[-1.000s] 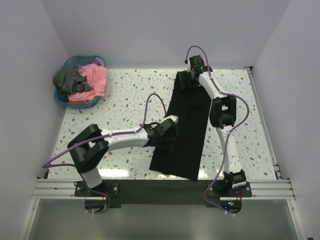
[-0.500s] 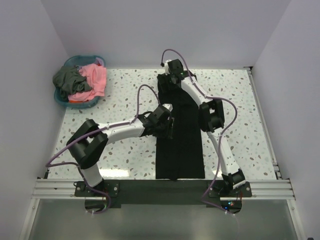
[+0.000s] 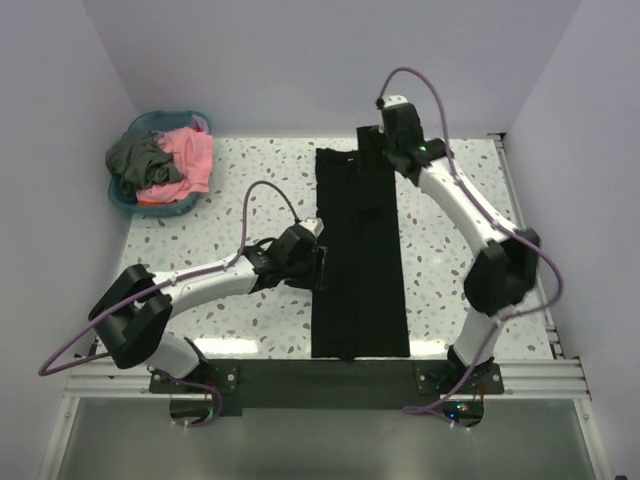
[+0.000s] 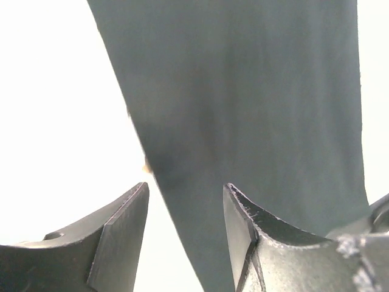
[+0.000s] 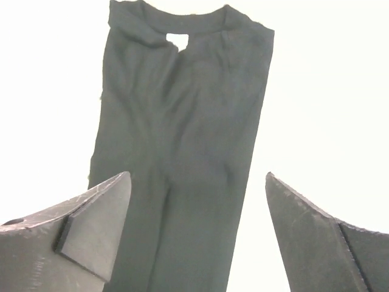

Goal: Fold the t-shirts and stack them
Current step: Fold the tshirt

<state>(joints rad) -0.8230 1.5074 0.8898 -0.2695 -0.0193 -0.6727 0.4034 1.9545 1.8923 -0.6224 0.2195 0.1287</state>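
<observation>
The black t-shirt (image 3: pixel 358 260) lies flat on the table, folded into a long narrow strip running from the far edge to the near edge. Its collar and white neck label (image 5: pixel 176 41) show in the right wrist view. My left gripper (image 3: pixel 318 263) is open and empty at the strip's left edge, which lies between its jaws (image 4: pixel 185 188). My right gripper (image 3: pixel 372 152) is open wide and empty above the collar end (image 5: pixel 196 176). The coral pink t-shirt (image 3: pixel 190 160) and the dark grey t-shirt (image 3: pixel 135 158) lie bunched in the basket.
The round blue basket (image 3: pixel 150 208) stands at the far left corner of the speckled table (image 3: pixel 240 190). White walls close in the back and both sides. A metal rail (image 3: pixel 320 378) runs along the near edge.
The black strip went from slanted to straight. My right gripper swung left with the collar end, then back right and off it. My left gripper drew back left to the strip's edge.
</observation>
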